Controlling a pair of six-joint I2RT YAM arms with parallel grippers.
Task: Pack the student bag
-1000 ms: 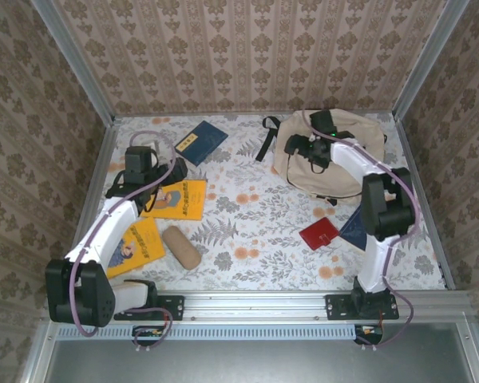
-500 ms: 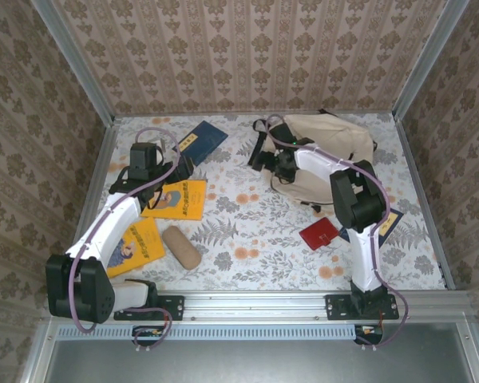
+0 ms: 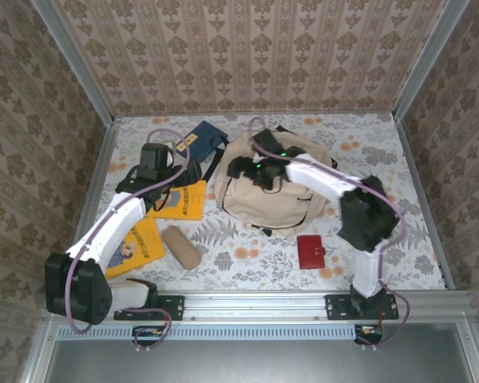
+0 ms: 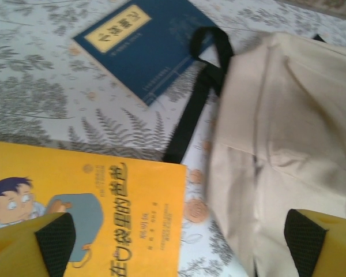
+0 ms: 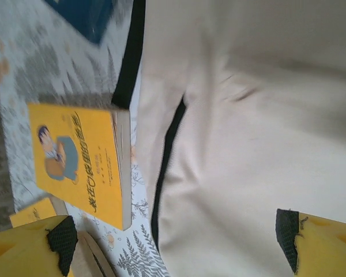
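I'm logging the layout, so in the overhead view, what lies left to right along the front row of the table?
nearer yellow book → tan pencil pouch → red wallet

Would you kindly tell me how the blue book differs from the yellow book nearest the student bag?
The blue book is dark blue with a pale yellow title label; the yellow book shows a cartoon boy. The blue book lies farther back on the table, the yellow book nearer the front. Both lie flat, cover up, left of the student bag.
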